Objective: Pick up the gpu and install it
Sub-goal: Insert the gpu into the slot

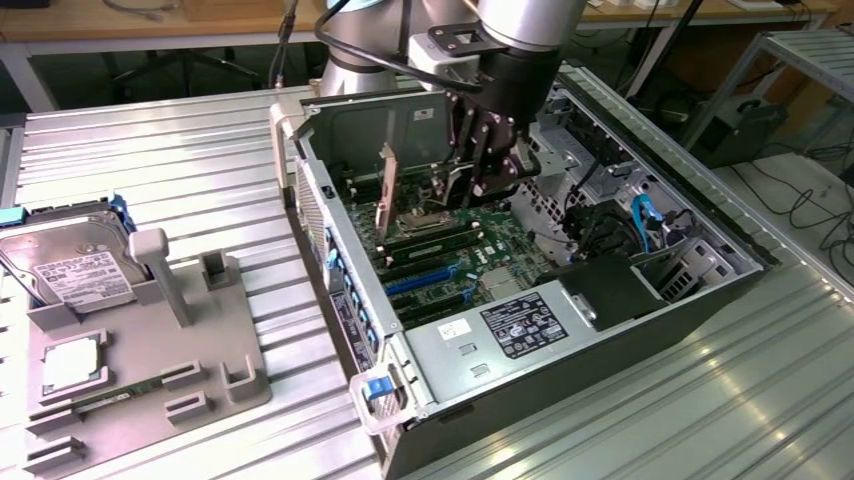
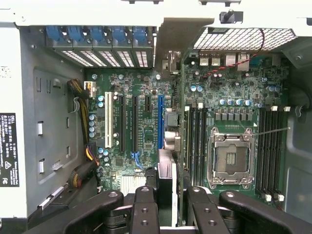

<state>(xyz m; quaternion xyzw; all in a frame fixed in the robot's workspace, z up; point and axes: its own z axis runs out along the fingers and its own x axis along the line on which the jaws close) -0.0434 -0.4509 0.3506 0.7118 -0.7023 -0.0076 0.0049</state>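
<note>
The gpu [image 2: 168, 146] shows edge-on in the wrist view, standing upright between my fingers [image 2: 145, 207]. It hangs over the motherboard between the blue expansion slot [image 2: 160, 122] and the memory slots [image 2: 195, 131], and its silver bracket end points at the case's rear wall. In the exterior view my gripper [image 1: 491, 180] reaches down into the open computer case [image 1: 587, 370]. The gpu [image 1: 388, 195] appears there as a thin upright board beside it, toward the rear wall. Whether its lower edge touches a slot I cannot tell. My gripper [image 2: 165, 197] is shut on the gpu.
A grey fixture [image 1: 200, 340] on the exterior view's left carries a silver hard drive [image 1: 74, 270], a processor chip [image 1: 74, 365] and a narrow memory stick [image 1: 114, 395]. Inside the case are the empty CPU socket [image 2: 229, 161], cable bundles [image 2: 80, 97] and the power supply [image 1: 521, 325].
</note>
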